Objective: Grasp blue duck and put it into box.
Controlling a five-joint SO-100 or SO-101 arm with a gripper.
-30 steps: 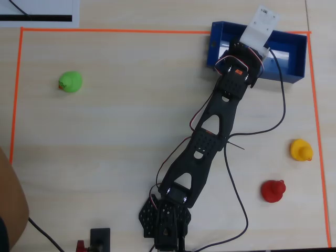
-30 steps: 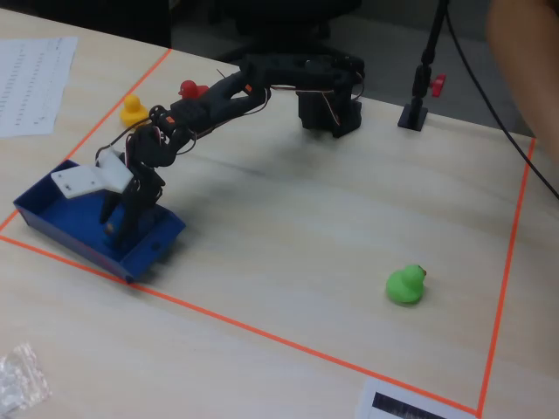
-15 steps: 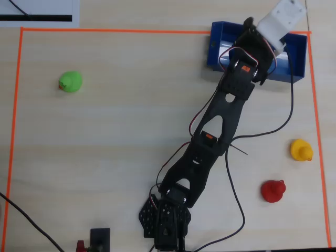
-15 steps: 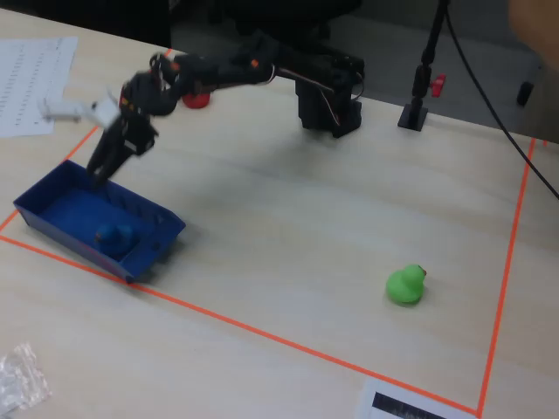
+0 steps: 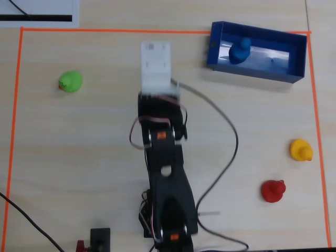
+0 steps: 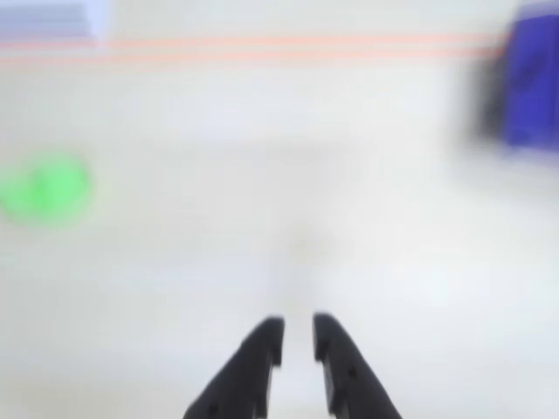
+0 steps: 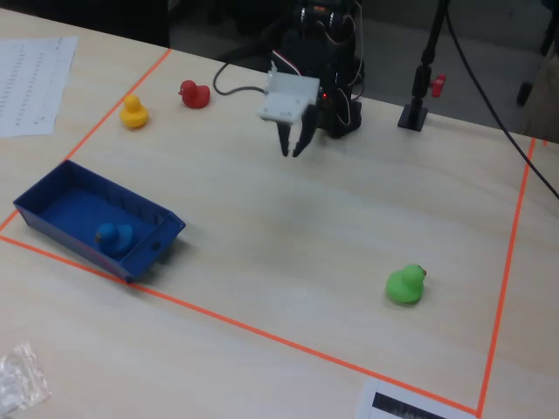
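**Sitting in the box: the blue duck, with the arm lifted clear over mid-table**

Resting inside the box [image 5: 299, 58], the blue duck [image 5: 240, 51] sits toward the box's left end in the overhead view, on the pale shiny floor; in the fixed view the same duck [image 7: 113, 235] lies near the nearer end wall of the box [image 7: 154, 247]; the box stands just inside the orange tape border [image 5: 16, 105], near its top right corner in the overhead view.

Around it, the green duck [image 5: 70, 82] stands alone on the left side of the overhead view, well apart from the box; the yellow duck [image 5: 301, 149] and the red duck [image 5: 273, 190] stand near each other at the right edge of the marked area; nothing lies on the open table between the arm and the box; a grey cable [image 5: 226, 126] loops off the arm to the right.

The arm [image 5: 165, 173] reaches up the middle of the overhead view, its white wrist block foremost; the gripper [image 7: 293, 144] hangs above the table, pointing down, empty; in the wrist view its dark fingers [image 6: 253, 367] stand a narrow gap apart, holding nothing, over bare blurred wood.

Count: four ducks, one each of blue, green, yellow and red; one box; one arm.
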